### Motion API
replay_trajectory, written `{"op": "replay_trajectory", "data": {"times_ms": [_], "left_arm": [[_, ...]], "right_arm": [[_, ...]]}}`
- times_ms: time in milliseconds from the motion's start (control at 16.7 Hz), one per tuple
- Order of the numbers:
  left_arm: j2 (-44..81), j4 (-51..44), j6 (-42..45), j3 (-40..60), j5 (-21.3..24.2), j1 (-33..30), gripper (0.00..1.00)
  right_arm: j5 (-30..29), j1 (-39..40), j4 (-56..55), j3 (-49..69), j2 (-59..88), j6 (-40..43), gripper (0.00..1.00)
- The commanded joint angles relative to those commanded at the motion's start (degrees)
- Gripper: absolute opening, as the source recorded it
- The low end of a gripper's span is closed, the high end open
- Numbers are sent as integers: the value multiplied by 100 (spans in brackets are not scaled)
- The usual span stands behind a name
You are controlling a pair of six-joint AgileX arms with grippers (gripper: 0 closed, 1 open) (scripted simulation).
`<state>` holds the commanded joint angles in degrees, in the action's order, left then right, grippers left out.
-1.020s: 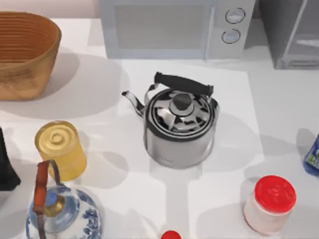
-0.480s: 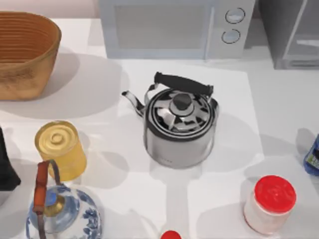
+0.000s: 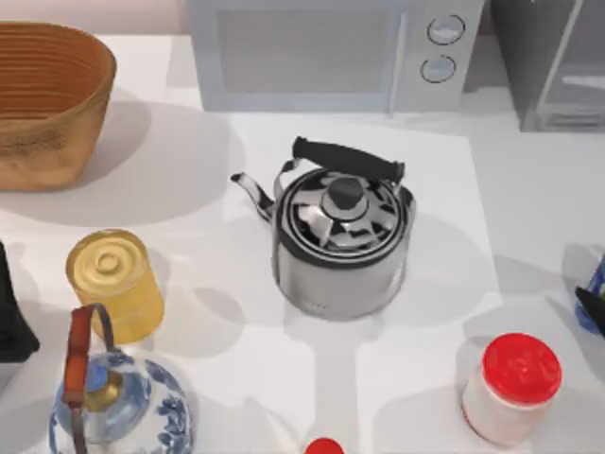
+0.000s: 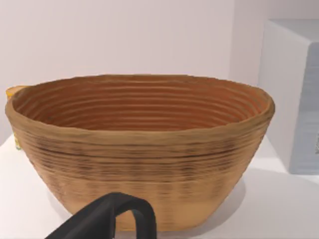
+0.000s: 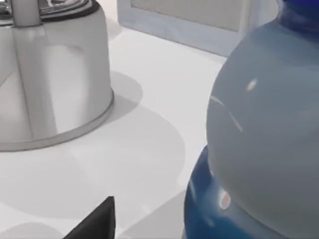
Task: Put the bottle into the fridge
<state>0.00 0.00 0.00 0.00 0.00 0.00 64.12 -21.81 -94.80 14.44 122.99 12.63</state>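
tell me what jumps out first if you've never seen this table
The shiny steel kettle with a black handle dominates the middle of the table. Behind it stands a pale microwave with two round knobs, and a big woven brown basket fills the far left corner. At the right edge, the small blue bottle peeks in, with the right end effector close against it.

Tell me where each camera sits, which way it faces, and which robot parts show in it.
Top view: above the table, looking down on kettle, microwave, fridge; left arm at the left edge.
Left wrist view: low, facing basket; a left gripper finger shows.
Right wrist view: low, close against bottle; a right gripper finger shows.
Shared: top and right wrist views both show the kettle.
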Motion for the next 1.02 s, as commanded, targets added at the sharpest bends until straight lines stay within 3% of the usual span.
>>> {"op": "replay_trajectory", "data": {"times_ms": [120,900,1020], "left_arm": [[0,0,0,0,0,0,100],[0,0,0,0,0,0,100],[0,0,0,0,0,0,100]], "right_arm": [[0,0,0,0,0,0,100],[0,0,0,0,0,0,3],[0,0,0,0,0,0,1]]}}
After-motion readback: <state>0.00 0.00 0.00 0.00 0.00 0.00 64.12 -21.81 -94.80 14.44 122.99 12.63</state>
